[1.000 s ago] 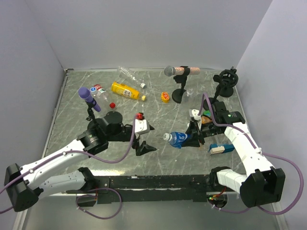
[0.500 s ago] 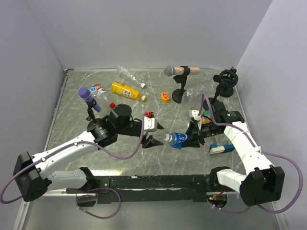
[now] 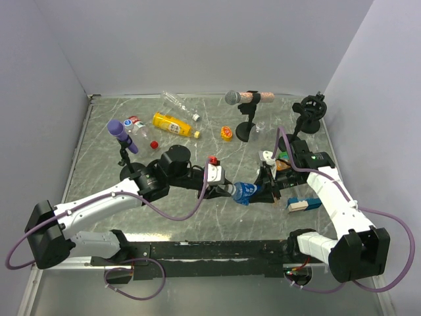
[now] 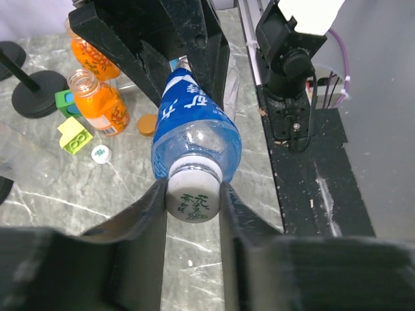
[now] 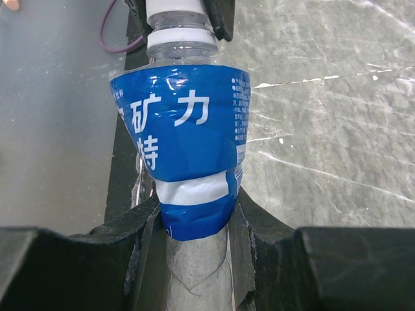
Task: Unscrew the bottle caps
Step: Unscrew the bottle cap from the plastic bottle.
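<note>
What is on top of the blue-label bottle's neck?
A white cap with green print sits on the bottle, pinched by the left gripper. The cap covers the neck threads, so they cannot be seen.

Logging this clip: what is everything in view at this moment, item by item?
blue-label bottle: 1, clear with blue label, held between both claws
white cap: 1, white, on that bottle
yellow bottle: 1, yellow, lying far left
clear bottles: 2, clear, lying far left
orange bottles: 2, orange, by the right arm
loose caps: 3, red, white, orange-brown, on the table
green block: 1, yellow-green, beside the orange bottles
microphones: 2, purple-headed left, grey-headed far centre
empty stand: 1, black, far right
blue-white object: 1, near right, unclear
table: 1, grey marble
left claw: shut on the white cap
right claw: shut on the bottle's body
</note>
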Tool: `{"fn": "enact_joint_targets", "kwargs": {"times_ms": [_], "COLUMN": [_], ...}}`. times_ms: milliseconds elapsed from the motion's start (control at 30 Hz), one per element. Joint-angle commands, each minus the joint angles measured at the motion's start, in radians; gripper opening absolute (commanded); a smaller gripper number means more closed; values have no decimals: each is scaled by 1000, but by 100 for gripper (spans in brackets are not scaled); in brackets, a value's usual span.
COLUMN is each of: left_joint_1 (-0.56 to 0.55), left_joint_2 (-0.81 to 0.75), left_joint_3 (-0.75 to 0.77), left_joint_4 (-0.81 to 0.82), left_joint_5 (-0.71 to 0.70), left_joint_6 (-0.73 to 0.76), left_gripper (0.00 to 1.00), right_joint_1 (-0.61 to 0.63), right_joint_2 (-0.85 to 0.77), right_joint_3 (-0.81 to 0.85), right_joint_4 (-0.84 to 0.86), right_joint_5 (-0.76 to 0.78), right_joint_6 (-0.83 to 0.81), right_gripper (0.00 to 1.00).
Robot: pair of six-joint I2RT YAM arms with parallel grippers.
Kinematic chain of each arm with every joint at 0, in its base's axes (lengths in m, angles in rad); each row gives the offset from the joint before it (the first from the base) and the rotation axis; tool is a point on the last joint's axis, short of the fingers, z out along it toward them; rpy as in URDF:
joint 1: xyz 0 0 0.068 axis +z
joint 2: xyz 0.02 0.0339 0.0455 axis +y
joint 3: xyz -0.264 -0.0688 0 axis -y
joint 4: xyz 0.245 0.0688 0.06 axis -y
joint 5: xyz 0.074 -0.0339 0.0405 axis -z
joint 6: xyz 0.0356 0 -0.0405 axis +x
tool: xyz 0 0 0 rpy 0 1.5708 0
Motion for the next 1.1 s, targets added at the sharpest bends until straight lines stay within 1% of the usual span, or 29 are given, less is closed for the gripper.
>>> {"fn": "enact_joint_targets", "kwargs": {"times_ms": [0,33,67,100,200,300,333,367,433,533,600,667,867,1067], "left_joint_1": [-5,-5,-5,-5,-5,-5,-5,-5,-5,-3,-6,-6,-6,4], "left_joint_2": [-13,-19,-24,-30,-55,-53,-46,-35,-9,-12,-21,-18,13,2], "left_joint_3": [41,43,40,40,32,38,52,69,110,87,66,86,170,132], "left_joint_4": [29,28,29,31,41,31,16,-27,-105,-77,-32,-55,-144,-94], "left_joint_5": [-3,-3,-8,-14,-28,-67,-89,-123,-143,-177,-181,-204,-267,-256], "left_joint_6": [-13,-27,-48,-80,-204,-446,-575,-676,-857,-1172,-1316,-1352,-1305,-1275], "left_gripper": [19,14,5,1,1,1,1,1,1,1,1,1,1,1], "right_joint_1": [-4,-4,-4,-4,-4,-2,-4,-4,-4,-4,-4,-4,-4,-4], "right_joint_2": [2,2,2,-1,-3,-6,-6,-6,-7,-4,-1,0,-9,-6], "right_joint_3": [14,14,13,13,10,7,7,7,5,2,4,5,-1,-3], "right_joint_4": [5,9,15,20,34,46,49,55,63,67,64,63,78,77], "right_joint_5": [-47,-46,-43,-40,-35,-29,-26,-23,-20,-18,-17,-17,-8,-8], "right_joint_6": [-35,-31,-25,-19,-5,11,16,22,30,35,35,30,45,44], "right_gripper": [16,16,16,16,16,16,16,16,16,16,16,16,16,16]}}
